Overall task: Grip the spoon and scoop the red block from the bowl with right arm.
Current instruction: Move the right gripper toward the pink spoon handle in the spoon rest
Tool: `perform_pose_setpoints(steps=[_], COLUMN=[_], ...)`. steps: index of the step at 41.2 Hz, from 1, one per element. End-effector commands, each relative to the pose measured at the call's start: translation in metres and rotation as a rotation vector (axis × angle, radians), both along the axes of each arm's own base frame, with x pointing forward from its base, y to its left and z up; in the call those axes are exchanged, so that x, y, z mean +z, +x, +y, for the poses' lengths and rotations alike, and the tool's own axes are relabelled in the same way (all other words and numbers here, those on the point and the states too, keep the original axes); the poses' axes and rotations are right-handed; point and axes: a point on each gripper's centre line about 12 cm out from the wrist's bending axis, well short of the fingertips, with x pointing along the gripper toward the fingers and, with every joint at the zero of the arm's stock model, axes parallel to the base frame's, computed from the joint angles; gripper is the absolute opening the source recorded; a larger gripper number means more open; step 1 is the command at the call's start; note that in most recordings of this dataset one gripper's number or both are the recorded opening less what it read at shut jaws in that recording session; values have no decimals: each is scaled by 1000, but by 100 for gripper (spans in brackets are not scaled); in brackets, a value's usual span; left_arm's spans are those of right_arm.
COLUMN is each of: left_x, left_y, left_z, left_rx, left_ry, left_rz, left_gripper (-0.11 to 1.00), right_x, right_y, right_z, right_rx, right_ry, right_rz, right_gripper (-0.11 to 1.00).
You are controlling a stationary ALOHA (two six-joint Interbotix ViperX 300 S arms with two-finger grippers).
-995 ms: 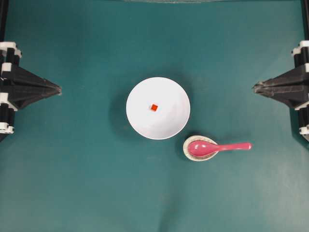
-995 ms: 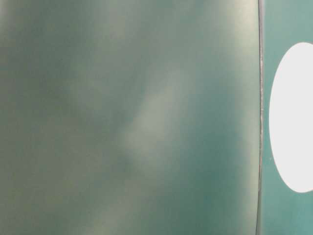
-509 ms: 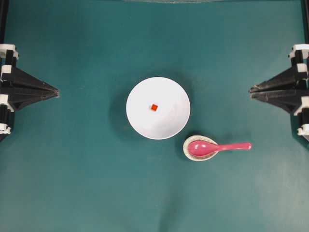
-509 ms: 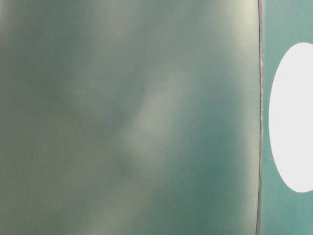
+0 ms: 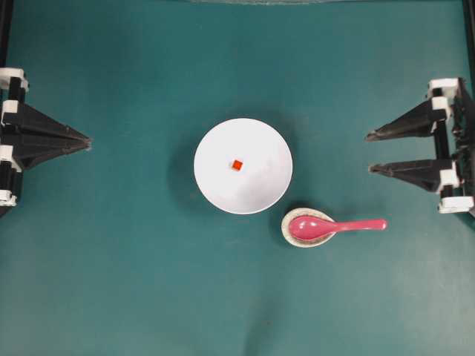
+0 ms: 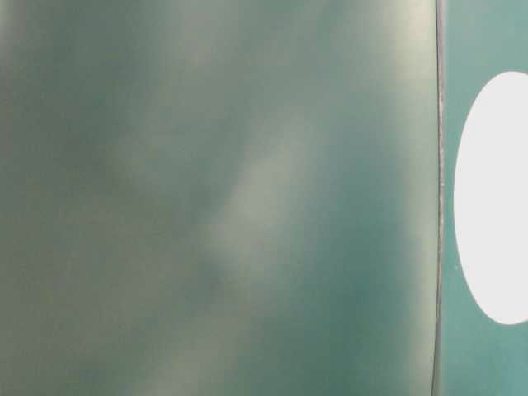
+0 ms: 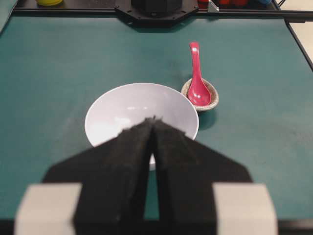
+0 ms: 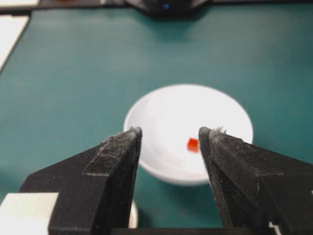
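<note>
We see a teal bench [image 5: 111, 282]. Left fingers [image 5: 87, 140] pressed together, right fingers [image 5: 369, 153] spread, both near opposite edges; between them the bowl [image 5: 256, 189] holding the red block [image 5: 237, 165]; the spoon [image 5: 334, 225] nearer the right fingers.

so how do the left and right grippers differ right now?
The left gripper has its jaws pressed together to a single point; the right gripper has its jaws spread wide apart. The right gripper reaches further in over the table; the left gripper stays nearer its edge. Both are empty, black, and point toward the bowl.
</note>
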Motion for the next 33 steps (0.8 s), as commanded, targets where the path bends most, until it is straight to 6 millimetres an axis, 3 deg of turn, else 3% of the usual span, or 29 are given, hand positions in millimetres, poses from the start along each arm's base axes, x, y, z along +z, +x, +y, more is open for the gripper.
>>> perform_pose_setpoints(steps=[1, 18, 33], left_x=[11, 10, 8], left_y=[2, 3, 4], left_z=[0, -1, 0], left_rx=[-2, -3, -2], left_ry=[3, -2, 1], left_rz=[-28, -23, -14], left_gripper=[2, 2, 2], right_x=[-3, -45, -79], right_y=[3, -5, 5], right_z=[2, 15, 33], right_rx=[7, 20, 39], right_ry=[4, 110, 155], right_rz=[8, 0, 57], right_gripper=[55, 55, 55])
